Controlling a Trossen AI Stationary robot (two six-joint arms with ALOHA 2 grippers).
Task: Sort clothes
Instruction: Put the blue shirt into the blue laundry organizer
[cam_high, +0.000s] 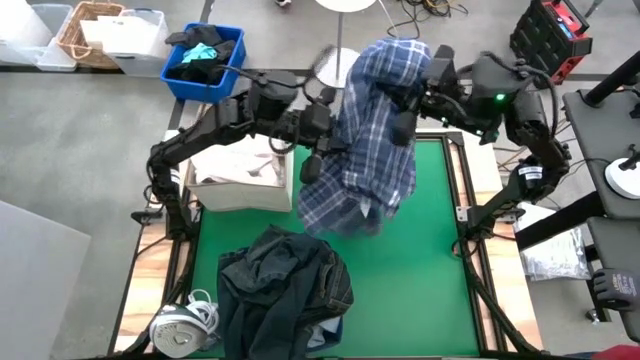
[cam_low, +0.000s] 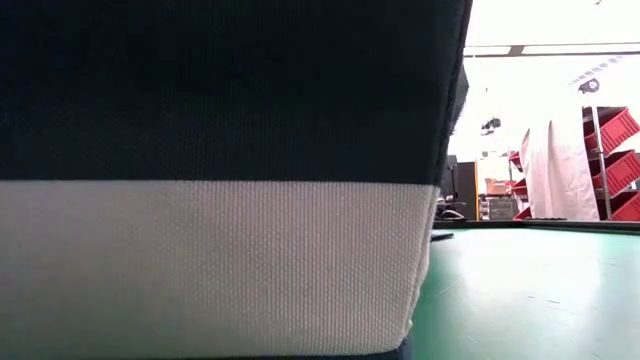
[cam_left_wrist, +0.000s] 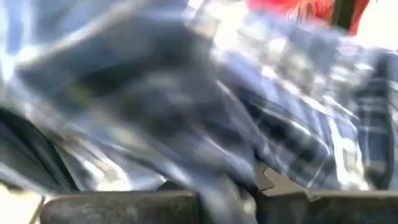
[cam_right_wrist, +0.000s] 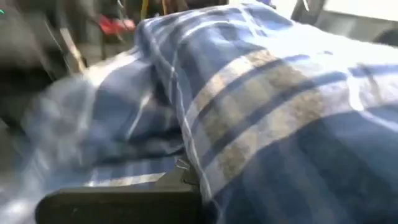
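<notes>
Plaid shirt (cam_high: 370, 130), blue and white, hangs in the air over the far half of the green desk (cam_high: 420, 270), held up between both arms. Its upper part is bunched near the desk's far edge and its tail droops toward the desk's middle. The left tool (cam_high: 322, 125) meets the shirt's left side and the right tool (cam_high: 410, 110) its right side; cloth folds over both. In the left wrist view the plaid fabric (cam_left_wrist: 249, 124) fills the picture, blurred, above that tool's dark fingers (cam_left_wrist: 124, 208); in the right wrist view the plaid (cam_right_wrist: 267, 93) lies over that tool's finger (cam_right_wrist: 118, 202). Both tools are clamped on the cloth.

On the near left of the desk lies a heap of dark navy and denim garments (cam_high: 285, 290). Beside the desk's left edge sits a box of white clothes (cam_high: 240, 180). Beyond it stands a blue bin (cam_high: 205, 60) with dark and teal fabric inside.
</notes>
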